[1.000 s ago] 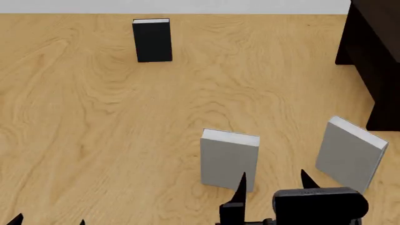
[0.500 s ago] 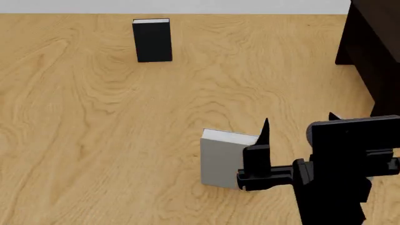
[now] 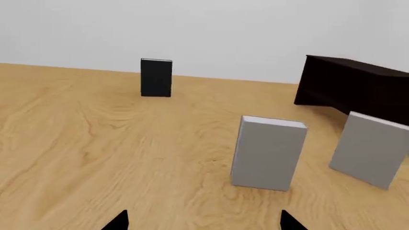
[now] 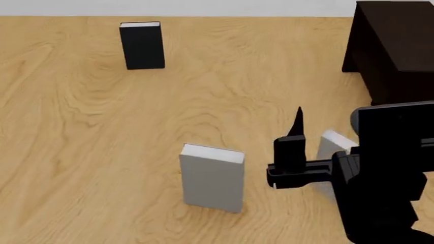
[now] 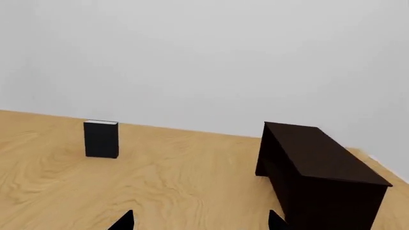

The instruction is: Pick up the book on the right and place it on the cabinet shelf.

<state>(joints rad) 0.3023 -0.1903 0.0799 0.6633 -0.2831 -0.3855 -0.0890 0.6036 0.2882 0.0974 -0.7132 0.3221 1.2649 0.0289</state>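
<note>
— Three books upright on the light wood-grain counter (image 4: pixel 101 127): a black hardback with white page edges (image 4: pixel 142 44) near the far edge, a plain light grey hardback (image 4: pixel 212 177) mid-counter toward the near edge, and a second plain light grey hardback with white page edges (image 4: pixel 334 144) toward the right edge. Which one to take?

— The right-hand grey one. Turned at an angle to its twin and well apart from it. Mostly hidden in the head view behind the black right gripper (image 5: pixel 199 223), but shown plainly in the left wrist view.

— Held yet?

— No. Right jaws spread wide and empty, raised close by that book and aimed past it toward the large very dark brown wooden cabinet (image 5: pixel 319 167) at the far right corner. Directly over the book or just short of it: hard to tell. Probably kept high so as to come down over the top edge without knocking it flat.

— And the left gripper (image 3: pixel 204 225)?

— Low by the near edge, jaws likewise spread, nothing between them. Likely parked out of the way, being nearer the wrong grey book.

— And the cabinet shelf, in sight?

— Only the cabinet's top and outer walls; inner board not visible from any view. So early in the task: grasp, lift and carry all to come.

— Risk?

— Upright on a narrow foot, so easy to topple with a glancing finger. Best squeezed squarely across both covers.
</note>
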